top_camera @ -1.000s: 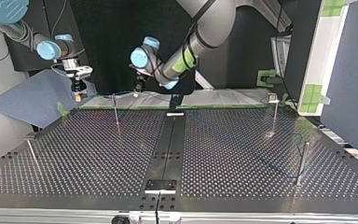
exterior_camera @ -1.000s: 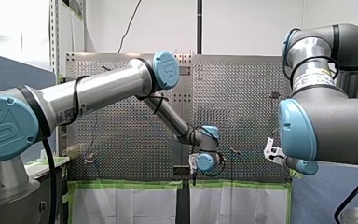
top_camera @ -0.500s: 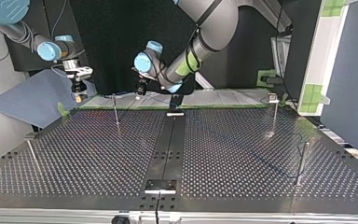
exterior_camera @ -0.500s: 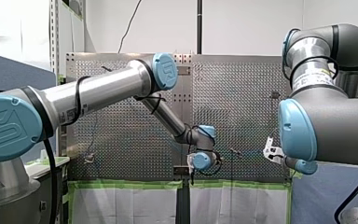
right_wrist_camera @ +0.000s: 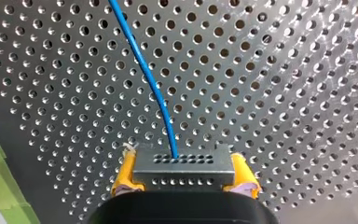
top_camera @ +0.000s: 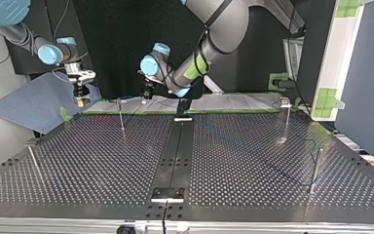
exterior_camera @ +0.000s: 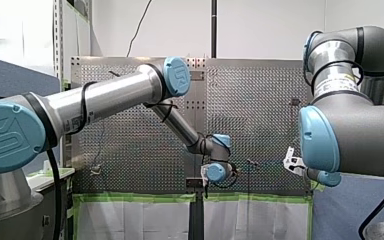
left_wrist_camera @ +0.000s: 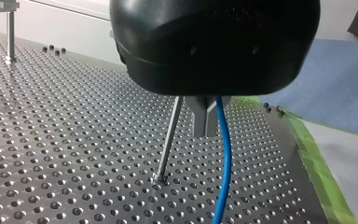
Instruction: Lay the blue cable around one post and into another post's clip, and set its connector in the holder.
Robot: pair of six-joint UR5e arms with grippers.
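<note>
In the left wrist view my left gripper (left_wrist_camera: 205,133) is shut on the blue cable (left_wrist_camera: 223,168), which hangs down from its fingers toward the perforated table (left_wrist_camera: 51,140). A thin metal post (left_wrist_camera: 169,140) stands just beside those fingers. In the right wrist view my right gripper (right_wrist_camera: 184,171) with yellow pads (right_wrist_camera: 125,172) is shut on the metal connector (right_wrist_camera: 184,163); the blue cable (right_wrist_camera: 144,74) runs out of it over the table. In the top view my left gripper (top_camera: 145,95) hovers near the far post (top_camera: 121,117), and my right gripper (top_camera: 81,101) is off the table's far left corner.
More posts stand at the top view's right (top_camera: 286,119), near right (top_camera: 315,170) and near left (top_camera: 33,161). A black strip (top_camera: 175,146) runs down the table's middle with a bracket at each end (top_camera: 167,194). Green tape (top_camera: 126,112) edges the far side.
My left gripper has shifted slightly toward the top view's right with the cable, then held still. My right gripper has hardly moved.
</note>
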